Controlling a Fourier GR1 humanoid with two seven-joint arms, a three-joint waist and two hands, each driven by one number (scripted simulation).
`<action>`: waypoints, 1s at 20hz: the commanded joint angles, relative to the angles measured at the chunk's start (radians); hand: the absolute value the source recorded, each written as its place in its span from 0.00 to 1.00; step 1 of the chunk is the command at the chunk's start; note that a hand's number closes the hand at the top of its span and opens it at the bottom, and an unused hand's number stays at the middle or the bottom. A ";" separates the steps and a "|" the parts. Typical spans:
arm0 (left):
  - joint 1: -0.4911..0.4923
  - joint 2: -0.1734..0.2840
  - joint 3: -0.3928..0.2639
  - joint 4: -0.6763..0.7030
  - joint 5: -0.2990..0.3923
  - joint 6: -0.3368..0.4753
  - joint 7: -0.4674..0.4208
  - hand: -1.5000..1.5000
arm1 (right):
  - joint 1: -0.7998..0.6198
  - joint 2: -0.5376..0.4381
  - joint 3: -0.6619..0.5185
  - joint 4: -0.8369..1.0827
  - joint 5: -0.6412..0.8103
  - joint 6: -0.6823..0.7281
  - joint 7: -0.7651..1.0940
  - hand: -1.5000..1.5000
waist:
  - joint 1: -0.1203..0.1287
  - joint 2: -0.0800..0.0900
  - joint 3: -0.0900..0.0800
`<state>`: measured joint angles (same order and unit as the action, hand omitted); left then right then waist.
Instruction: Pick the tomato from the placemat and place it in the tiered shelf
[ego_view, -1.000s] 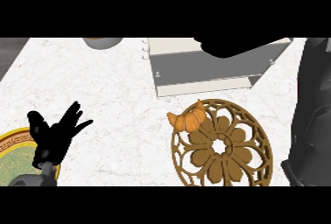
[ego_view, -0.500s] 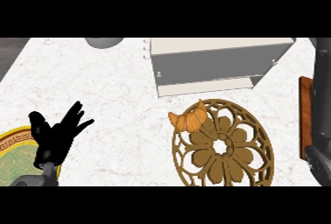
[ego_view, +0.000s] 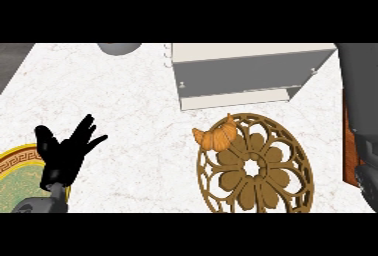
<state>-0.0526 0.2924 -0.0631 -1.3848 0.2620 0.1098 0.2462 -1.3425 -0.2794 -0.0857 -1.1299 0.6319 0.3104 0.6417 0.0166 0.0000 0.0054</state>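
Observation:
A white tiered shelf (ego_view: 244, 75) stands at the back of the counter, its grey boards showing nothing on them. In front of it lies a round brown openwork placemat (ego_view: 260, 192). An orange, croissant-shaped item (ego_view: 216, 136) rests on the mat's upper left rim; no tomato shows. My left hand (ego_view: 65, 152) rests open at the lower left, fingers up, far from the mat. Only the grey forearm (ego_view: 362, 95) of my right arm shows, along the right edge; its hand is out of view.
A yellow-rimmed plate (ego_view: 13, 175) lies at the lower left, partly under my left forearm. A grey round object (ego_view: 118, 47) sits at the back edge. A brown board (ego_view: 348, 147) shows at the right edge beside the forearm.
My right arm has pulled back from over the shelf to the right edge, and its black hand has left the view. The left hand has stayed put.

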 joint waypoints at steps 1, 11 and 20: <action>0.053 0.006 -0.004 -0.043 -0.001 -0.012 0.034 0.50 | 0.003 0.010 0.018 0.095 0.050 -0.085 -0.082 1.00 | 0.005 0.003 -0.006; 0.008 0.005 0.026 0.016 -0.006 -0.040 0.044 0.50 | -0.057 -0.033 -0.034 0.265 0.033 -0.126 -0.260 1.00 | 0.000 0.002 -0.006; 0.017 -0.014 0.050 0.060 -0.008 -0.061 0.006 0.50 | -0.045 -0.055 -0.001 0.329 0.076 -0.112 -0.318 1.00 | -0.007 0.002 -0.006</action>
<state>-0.0530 0.2699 -0.0314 -1.3812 0.2367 0.0867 0.2514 -1.4020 -0.3070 -0.0867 -0.8111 0.7032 0.1825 0.3555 0.0149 -0.0012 0.0057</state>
